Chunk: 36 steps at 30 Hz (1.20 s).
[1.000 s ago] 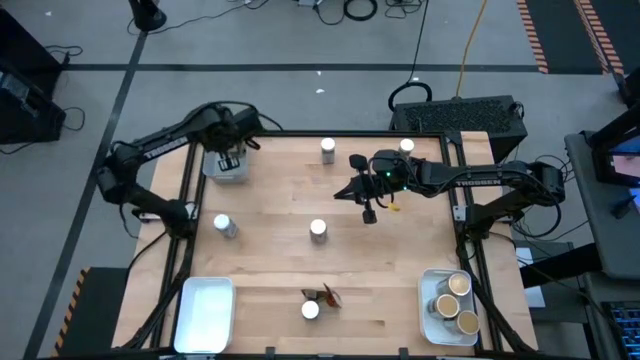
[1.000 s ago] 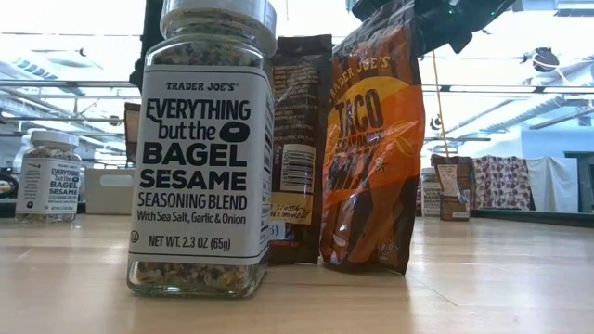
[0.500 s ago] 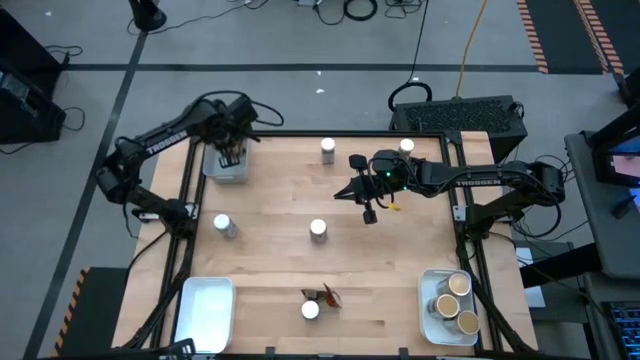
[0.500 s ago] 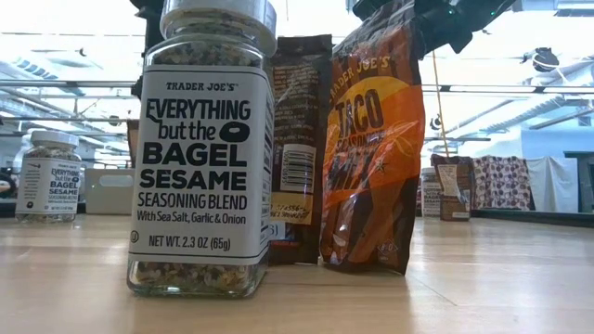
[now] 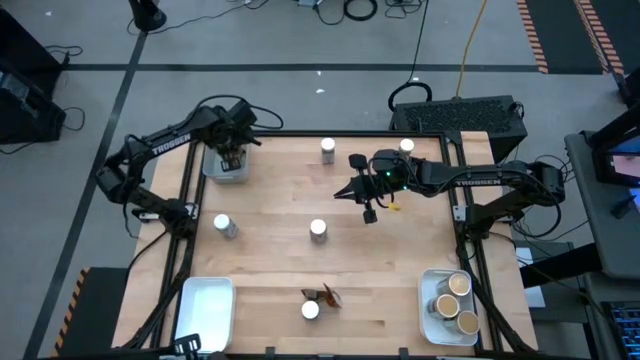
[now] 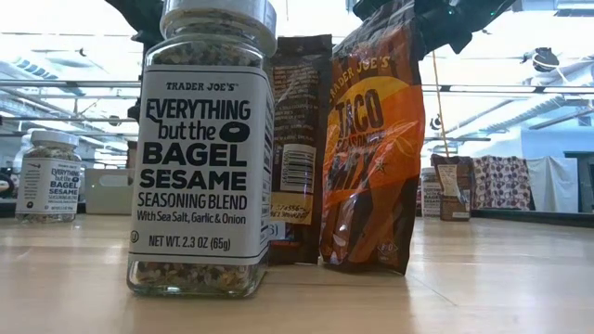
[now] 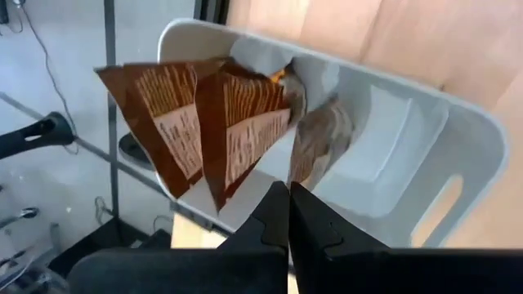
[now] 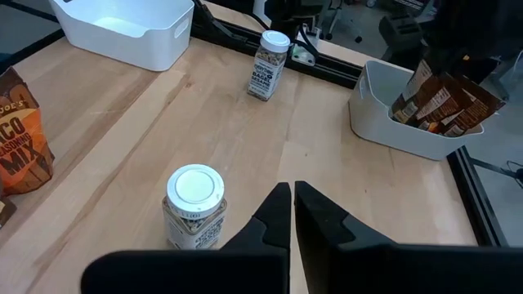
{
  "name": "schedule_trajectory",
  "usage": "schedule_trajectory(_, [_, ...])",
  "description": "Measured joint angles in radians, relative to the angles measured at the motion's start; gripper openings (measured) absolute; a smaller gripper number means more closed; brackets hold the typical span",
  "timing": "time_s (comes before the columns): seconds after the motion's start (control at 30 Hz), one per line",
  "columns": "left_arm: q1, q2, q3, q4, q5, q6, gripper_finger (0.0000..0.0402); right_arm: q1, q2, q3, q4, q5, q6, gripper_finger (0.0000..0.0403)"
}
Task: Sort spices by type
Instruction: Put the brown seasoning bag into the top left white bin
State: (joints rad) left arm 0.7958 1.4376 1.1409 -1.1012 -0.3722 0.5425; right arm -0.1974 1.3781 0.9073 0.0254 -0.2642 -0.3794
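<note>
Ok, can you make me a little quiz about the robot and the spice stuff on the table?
1. True or false: three brown-lidded jars sit in the corner tray on the right arm's side.
2. What is in the far tray below the left gripper? A) white-lidded jars B) brown packets C) nothing
3. Fill the gap: the ___ gripper hangs over the middle of the table.

Key: 1 true; 2 B; 3 right.
</note>
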Motion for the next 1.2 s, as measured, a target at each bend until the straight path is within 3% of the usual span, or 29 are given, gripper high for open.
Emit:
schedule_trajectory(0.23, [0.001,0.0,-0.037,0.103,0.04,0.049,0.0001,0.0,0.0,0.0,0.0,0.0,0.0,0.0])
schedule_trajectory(1.2, [0.002,0.012,-0.055,0.097,0.018,0.128,0.0001,0.0,0.0,0.0,0.0,0.0,-0.001,0.0])
